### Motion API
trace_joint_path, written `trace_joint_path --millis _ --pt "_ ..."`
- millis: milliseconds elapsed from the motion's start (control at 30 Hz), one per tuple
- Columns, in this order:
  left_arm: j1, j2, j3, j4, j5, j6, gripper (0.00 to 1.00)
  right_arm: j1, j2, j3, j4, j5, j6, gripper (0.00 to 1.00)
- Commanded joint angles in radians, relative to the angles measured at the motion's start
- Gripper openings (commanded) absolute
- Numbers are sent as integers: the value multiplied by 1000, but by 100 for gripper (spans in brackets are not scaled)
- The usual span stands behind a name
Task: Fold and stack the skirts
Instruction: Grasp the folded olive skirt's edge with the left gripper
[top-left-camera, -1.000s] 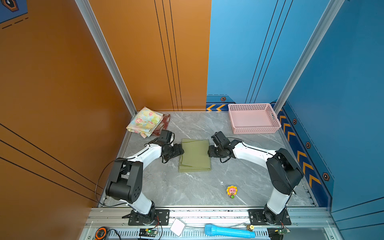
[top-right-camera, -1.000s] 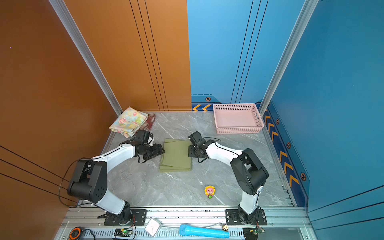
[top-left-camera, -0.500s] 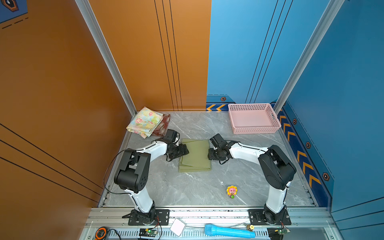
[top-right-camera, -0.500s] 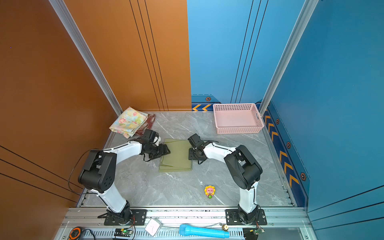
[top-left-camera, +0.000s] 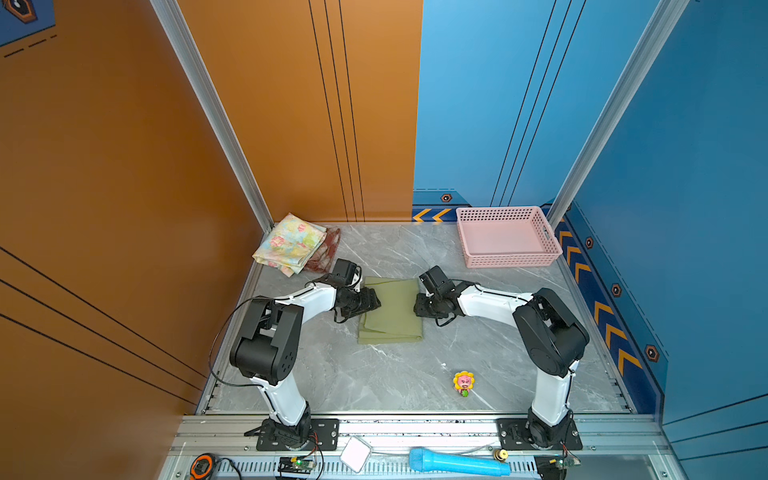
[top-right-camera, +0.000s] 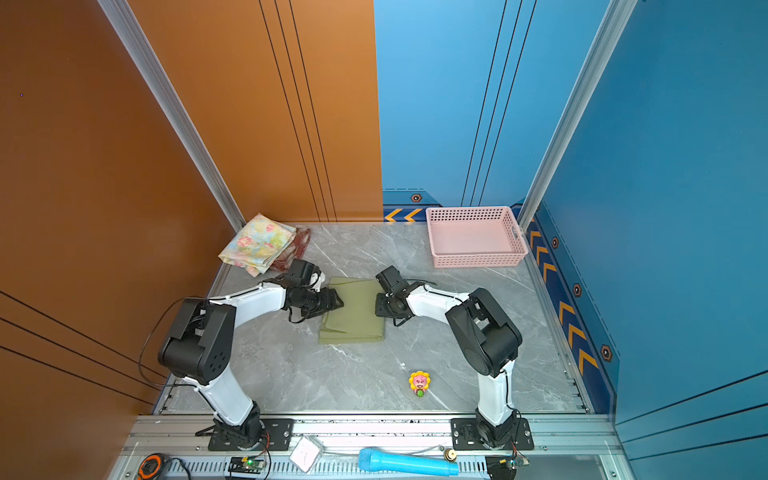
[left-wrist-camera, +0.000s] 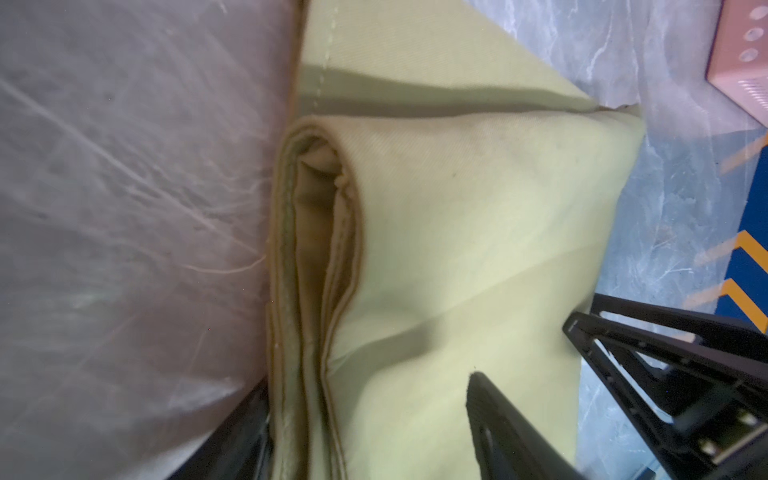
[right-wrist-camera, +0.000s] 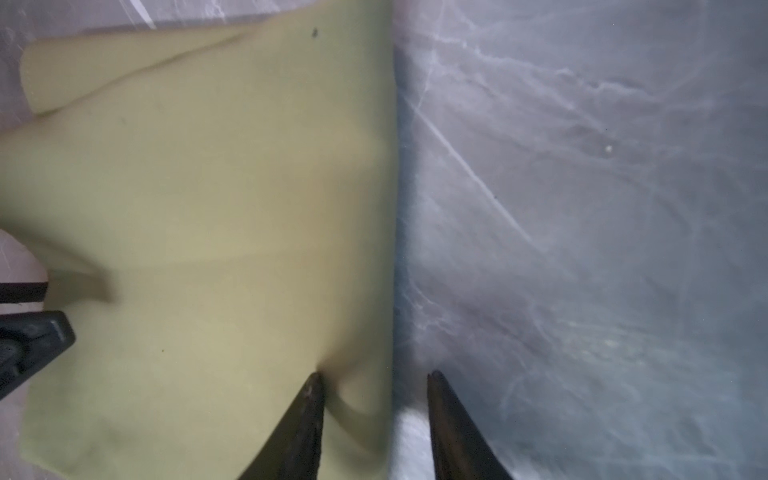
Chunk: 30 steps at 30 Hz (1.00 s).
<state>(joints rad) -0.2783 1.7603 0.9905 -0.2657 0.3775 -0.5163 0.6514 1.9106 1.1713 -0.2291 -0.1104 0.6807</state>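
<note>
A: 2 grippers, both with jaws apart. The left gripper straddles the layered edge of the olive skirt. The right gripper has 1 tip on the opposite edge and 1 on the table.
B: Other skirts?
A: The floral skirt lies on the plaid skirt in the far-left corner. The olive skirt is folded mid-table.

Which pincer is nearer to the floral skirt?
Left. The left pincer is at the edge of the olive skirt that faces the floral skirt; the right pincer is at its opposite edge, farther away.
</note>
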Motion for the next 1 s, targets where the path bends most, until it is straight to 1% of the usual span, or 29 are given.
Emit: trace_joint_path --millis 0,233,333,533,567,633,667,733,767,967 --pt "-22 119 -68 -100 19 -19 72 -4 44 4 -8 -20 25 41" --pt "-23 148 -78 -42 71 -57 68 -5 60 13 -1 -19 34 40" --pt "-23 149 -82 -21 85 -71 64 -7 67 20 -2 -21 35 40" --pt "-20 133 -91 9 100 -89 46 -17 70 24 -2 -23 33 40" --pt "-17 127 -97 25 109 -99 41 -18 69 25 -1 -25 32 40" --pt "-12 112 -113 67 127 -122 25 -24 67 26 -2 -26 31 40" --pt "-10 101 -121 118 134 -138 17 -28 62 26 -2 -27 30 40" --pt "-7 79 -131 163 148 -171 3 -36 51 26 -2 -28 26 41" --pt "-6 63 -131 174 147 -184 0 -41 42 27 -3 -26 24 42" --pt "-6 -62 -101 196 97 -271 0 -75 -50 47 -63 -2 -27 50"
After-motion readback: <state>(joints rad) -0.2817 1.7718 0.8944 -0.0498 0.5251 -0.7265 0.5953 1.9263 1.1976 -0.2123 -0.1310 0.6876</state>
